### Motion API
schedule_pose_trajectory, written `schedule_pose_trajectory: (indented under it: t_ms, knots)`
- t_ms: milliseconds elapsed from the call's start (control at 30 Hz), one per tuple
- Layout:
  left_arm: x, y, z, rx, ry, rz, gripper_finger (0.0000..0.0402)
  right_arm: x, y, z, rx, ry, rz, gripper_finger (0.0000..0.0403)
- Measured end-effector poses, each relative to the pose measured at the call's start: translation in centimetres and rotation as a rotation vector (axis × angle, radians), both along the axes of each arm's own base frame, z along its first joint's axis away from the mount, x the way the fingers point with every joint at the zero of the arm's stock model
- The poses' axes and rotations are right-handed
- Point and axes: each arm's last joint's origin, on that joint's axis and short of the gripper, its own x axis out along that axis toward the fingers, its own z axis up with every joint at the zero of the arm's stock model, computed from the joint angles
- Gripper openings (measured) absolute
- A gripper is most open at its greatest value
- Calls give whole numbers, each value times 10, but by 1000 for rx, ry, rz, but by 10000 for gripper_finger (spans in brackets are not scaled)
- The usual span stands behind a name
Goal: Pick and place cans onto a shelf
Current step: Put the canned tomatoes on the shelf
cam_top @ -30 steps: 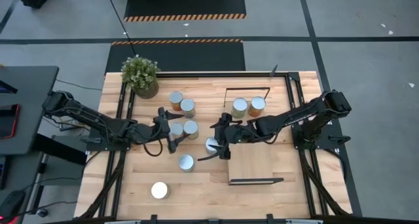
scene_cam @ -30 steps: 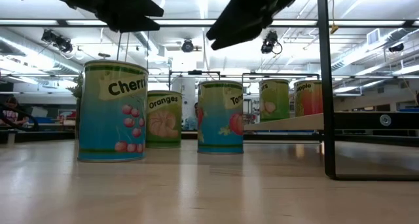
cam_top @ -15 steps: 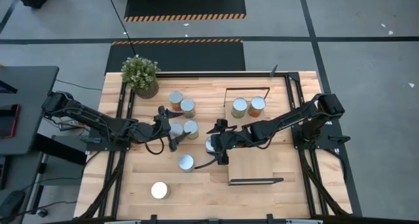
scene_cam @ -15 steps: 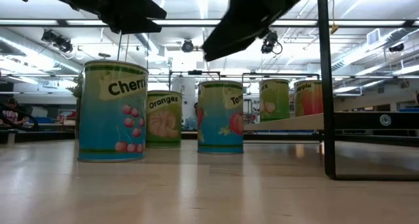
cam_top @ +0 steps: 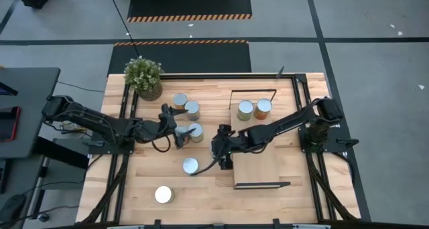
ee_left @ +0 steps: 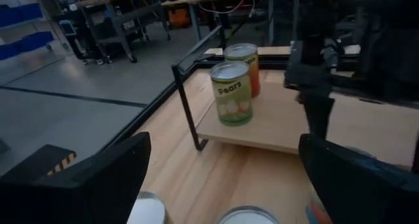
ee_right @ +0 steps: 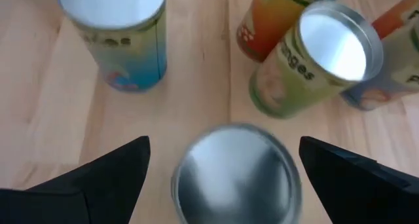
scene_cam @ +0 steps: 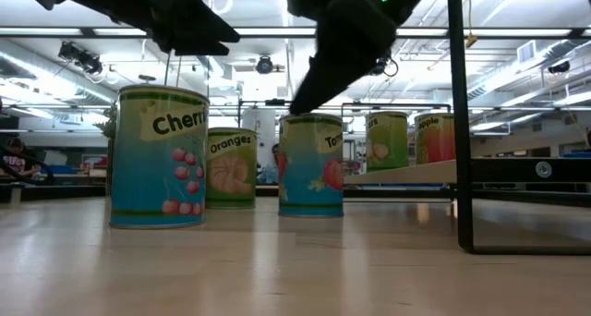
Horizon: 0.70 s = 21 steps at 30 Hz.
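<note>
We hold the right pincer released above a can. We judge it rigid, smooth, slippery; grip mid-wall at three and nine o'clock.

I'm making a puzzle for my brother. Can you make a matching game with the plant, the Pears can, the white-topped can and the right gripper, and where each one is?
Things:
1. plant
2. Pears can
3. white-topped can
4. right gripper

Places:
A. on the shelf
B. open above a grey-lidded can
C. in a corner of the table
D. alone near the table's edge

Pairs: 1-C, 2-A, 3-D, 4-B
</note>
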Motion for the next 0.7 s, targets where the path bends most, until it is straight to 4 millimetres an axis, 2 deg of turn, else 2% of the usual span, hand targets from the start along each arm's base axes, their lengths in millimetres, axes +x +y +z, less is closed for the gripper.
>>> schedule_pose_trajectory:
  t_ms: [467,700]
  knots:
    - [2,-2,6,-9,-54,-57,396,2,-5,-7,0,76,-48,398]
    - [2,-2,8,9,-67,-61,396,-2,-5,-12,14,119,-45,370]
